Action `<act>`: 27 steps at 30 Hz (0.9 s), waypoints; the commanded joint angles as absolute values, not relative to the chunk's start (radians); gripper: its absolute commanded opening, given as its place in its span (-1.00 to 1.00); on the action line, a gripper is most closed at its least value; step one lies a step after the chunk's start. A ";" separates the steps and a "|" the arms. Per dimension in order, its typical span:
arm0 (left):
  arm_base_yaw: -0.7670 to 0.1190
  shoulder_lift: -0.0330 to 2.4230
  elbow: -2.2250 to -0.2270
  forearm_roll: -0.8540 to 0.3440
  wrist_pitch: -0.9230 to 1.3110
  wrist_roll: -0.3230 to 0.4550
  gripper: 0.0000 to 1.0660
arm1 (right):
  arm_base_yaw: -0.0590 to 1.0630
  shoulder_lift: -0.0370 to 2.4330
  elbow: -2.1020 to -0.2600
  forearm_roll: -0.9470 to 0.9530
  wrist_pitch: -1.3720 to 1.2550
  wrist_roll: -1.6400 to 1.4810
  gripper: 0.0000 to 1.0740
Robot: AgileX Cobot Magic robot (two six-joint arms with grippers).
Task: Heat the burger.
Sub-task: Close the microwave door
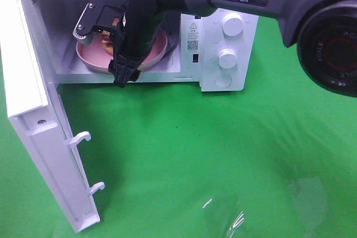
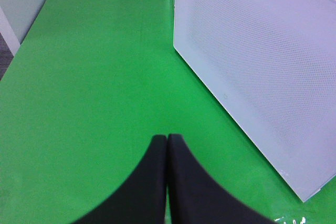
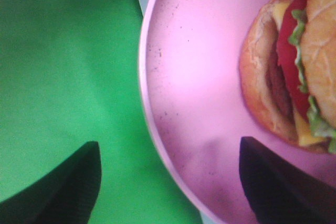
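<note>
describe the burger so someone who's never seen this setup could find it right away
Start at the white microwave oven on the green cloth with its door swung open. Inside sits a round pink plate, and the burger rests on it. It is the only food there: golden-brown bun, red tomato, green lettuce, yellow cheese, dark patty.

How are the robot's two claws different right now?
The left claw is shut, its fingers pressed together; the right claw is wide open. The left claw hangs over green cloth; the right claw straddles the rim of the pink plate near the burger. Both have dark fingers.
</note>
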State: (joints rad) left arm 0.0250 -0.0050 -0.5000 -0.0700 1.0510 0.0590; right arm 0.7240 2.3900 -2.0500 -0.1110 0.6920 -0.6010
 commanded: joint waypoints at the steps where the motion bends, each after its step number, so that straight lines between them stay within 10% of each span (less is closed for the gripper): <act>1: 0.021 -0.027 -0.498 -0.073 1.038 0.061 -0.99 | 0.725 2.371 -2.060 -0.111 0.714 -0.547 0.34; 27: 0.021 -0.027 -0.498 -0.073 1.038 0.061 -0.99 | 0.725 2.291 -2.061 -0.012 0.992 -0.227 0.34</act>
